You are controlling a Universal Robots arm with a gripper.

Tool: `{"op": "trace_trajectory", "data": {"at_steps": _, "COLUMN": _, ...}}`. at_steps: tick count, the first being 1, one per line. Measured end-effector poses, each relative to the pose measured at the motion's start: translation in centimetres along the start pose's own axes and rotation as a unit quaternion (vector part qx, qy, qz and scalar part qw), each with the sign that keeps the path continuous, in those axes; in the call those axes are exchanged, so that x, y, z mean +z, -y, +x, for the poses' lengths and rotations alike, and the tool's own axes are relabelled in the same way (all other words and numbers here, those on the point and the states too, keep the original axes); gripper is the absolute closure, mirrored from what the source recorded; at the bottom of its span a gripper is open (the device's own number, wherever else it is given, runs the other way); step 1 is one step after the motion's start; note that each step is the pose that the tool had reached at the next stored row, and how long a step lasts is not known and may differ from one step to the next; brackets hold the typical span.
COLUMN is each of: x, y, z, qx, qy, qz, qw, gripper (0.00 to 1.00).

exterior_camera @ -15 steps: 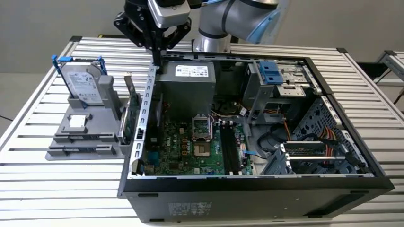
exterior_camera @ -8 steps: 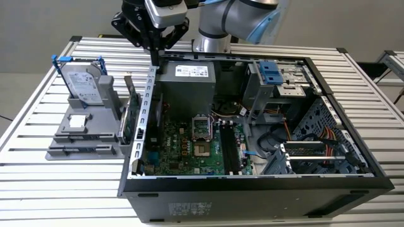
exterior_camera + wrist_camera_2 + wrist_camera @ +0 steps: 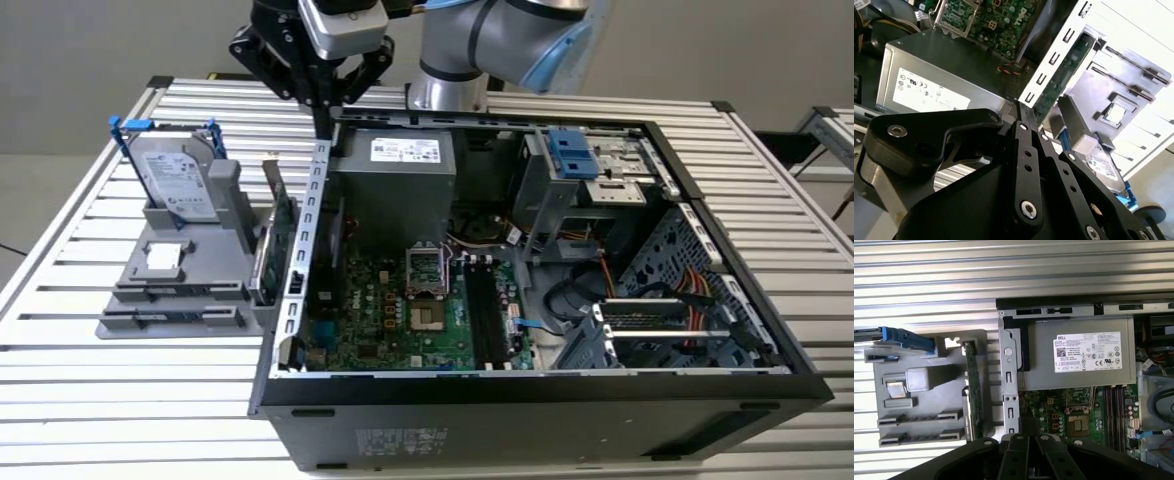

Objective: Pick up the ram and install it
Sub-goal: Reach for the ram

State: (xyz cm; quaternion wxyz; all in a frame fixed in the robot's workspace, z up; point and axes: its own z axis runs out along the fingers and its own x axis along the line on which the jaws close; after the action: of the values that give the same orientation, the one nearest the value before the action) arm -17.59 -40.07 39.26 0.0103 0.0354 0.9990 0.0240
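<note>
Gripper (image 3: 323, 100) hangs fingers-down over the far end of the case wall (image 3: 312, 200) on the exterior view's left, just beside the power supply (image 3: 394, 180).

Jaws are drawn together, with no gap visible in the exterior view or in both wrist views. A thin dark sliver shows at their lower end. Whether this is the ram, pinched edge-on, or just the fingertips themselves can't be told from these views. The two low cradles at the near end of the grey fixture (image 3: 174, 300) show only grey.

Key relation:
- **Slot position:** The memory slots (image 3: 485, 310) sit on the motherboard (image 3: 400, 310), to the exterior view's right of the gripper, nearer and lower. They are well apart from the tips.
- **Slot axis:** The slots' long axis runs near–far.

Not to confuse:
- **Expansion card:** The green expansion card (image 3: 283, 250) stands in the fixture just outside the wall.
- **Hard drive:** The hard drive (image 3: 180, 175) with its blue bracket stands further to the exterior view's left.
- The gripper touches neither.

Status, judged: the jaws are drawn together. Whether the ram is in them is left open.
</note>
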Motion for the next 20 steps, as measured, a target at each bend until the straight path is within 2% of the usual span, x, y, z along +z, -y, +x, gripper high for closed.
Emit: {"op": "trace_trajectory", "data": {"at_steps": 20, "x": -0.03, "y": 0.15, "z": 1.16, "qx": 0.000, "qy": 0.0000, "qz": 0.0000, "qw": 1.0000, "gripper": 1.00}}
